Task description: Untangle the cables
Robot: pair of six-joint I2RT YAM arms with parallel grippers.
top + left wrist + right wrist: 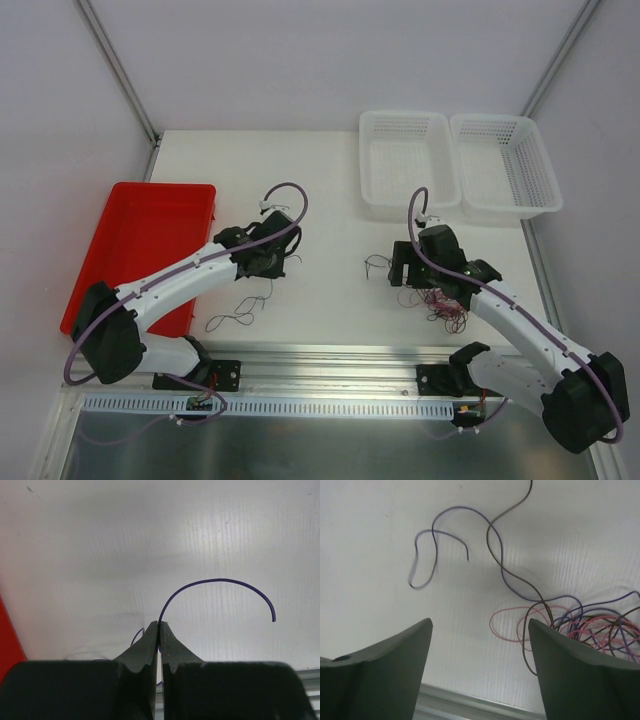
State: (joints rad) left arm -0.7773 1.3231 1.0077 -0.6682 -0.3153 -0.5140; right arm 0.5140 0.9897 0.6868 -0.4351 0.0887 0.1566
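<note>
Left gripper [159, 625], matte black, jaws together, clamps a thin purple cable [220, 581] arching rightward over the white ribbed table [100, 555]. Right gripper [480, 625], jaws apart, hangs left of the curled pink-purple-brown bunch [592, 625].

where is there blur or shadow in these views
Left wrist: purple wire crisp, faint grey shadow on the table. Right wrist: purple loop smeared at its left end, tangle fairly sharp. Top external: even light, no glare, tangle hair-thin.
</note>
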